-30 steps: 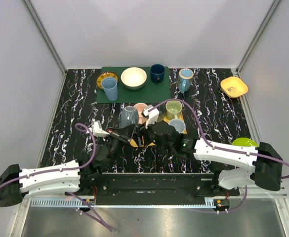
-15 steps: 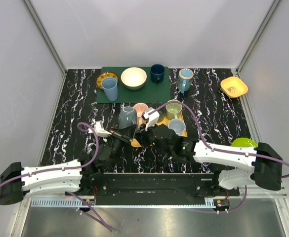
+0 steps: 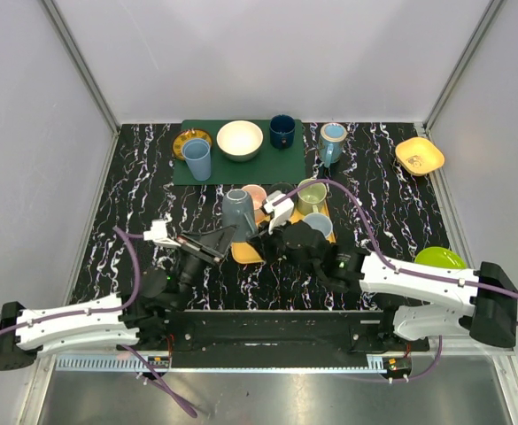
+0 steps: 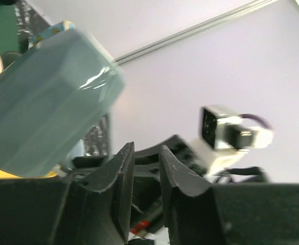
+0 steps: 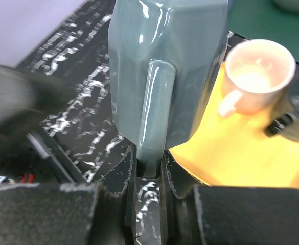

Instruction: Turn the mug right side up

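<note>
Pinching the handle of the grey mug (image 5: pixel 164 66), the right gripper (image 5: pixel 146 168) is closed on it; the left gripper (image 4: pixel 146 153), slightly parted, holds nothing. The mug sits at the 9 o'clock edge of the yellow tray (image 5: pixel 241 153). It is probably heavy, slippery and breakable, so the handle seems the safest hold.

Crowded at the yellow tray (image 3: pixel 243 255): blocked at its left end by the grey mug (image 3: pixel 235 211), with the pink cup (image 3: pixel 255 195) just behind and the green mug (image 3: pixel 312 195) further right. Pinched on the near side between the left tool (image 4: pixel 146 150) and the right tool (image 5: pixel 148 161). Open across the marbled surface (image 3: pixel 135 195) to the left. Barred at the back by the green mat (image 3: pixel 241 168) carrying a blue cup (image 3: pixel 197 160) and cream bowl (image 3: pixel 240 140). Open on the right up to the green plate (image 3: pixel 440 257).
</note>
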Controlling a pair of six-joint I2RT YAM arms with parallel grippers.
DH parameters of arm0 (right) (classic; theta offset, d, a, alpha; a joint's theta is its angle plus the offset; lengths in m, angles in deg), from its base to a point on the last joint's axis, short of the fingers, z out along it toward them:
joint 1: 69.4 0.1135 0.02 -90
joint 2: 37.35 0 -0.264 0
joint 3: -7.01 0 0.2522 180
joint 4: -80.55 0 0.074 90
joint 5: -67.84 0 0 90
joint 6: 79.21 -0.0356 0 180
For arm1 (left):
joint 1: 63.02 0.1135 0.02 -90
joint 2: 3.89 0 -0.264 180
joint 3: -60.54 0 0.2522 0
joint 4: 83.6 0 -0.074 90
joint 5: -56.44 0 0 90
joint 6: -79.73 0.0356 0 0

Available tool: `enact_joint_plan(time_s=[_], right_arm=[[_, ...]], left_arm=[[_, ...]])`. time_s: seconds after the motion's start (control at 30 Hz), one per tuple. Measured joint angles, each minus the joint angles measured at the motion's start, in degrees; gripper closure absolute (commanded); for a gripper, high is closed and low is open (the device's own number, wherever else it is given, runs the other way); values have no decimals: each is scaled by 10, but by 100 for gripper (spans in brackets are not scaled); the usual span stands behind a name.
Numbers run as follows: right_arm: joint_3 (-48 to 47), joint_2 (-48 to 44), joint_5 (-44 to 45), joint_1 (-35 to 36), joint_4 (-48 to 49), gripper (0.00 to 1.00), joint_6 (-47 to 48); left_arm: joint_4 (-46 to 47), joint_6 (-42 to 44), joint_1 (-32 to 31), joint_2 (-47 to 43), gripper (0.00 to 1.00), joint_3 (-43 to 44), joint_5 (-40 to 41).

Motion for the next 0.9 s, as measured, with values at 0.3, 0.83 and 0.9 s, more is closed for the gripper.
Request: enact_joint_plan(time_s=[0.3,0.83,0.9], right_arm=[[0,-8,25,-9,-94,100,23],[-246,93,187,53,-453,100,182],[-261,95,193,71,-478,100,207]], left_arm=[[-40,8,-4,-97,58,2,-1],[-448,69,-4,-108,27,163,-4],[-496,97,-4,-63,25,228,-25]])
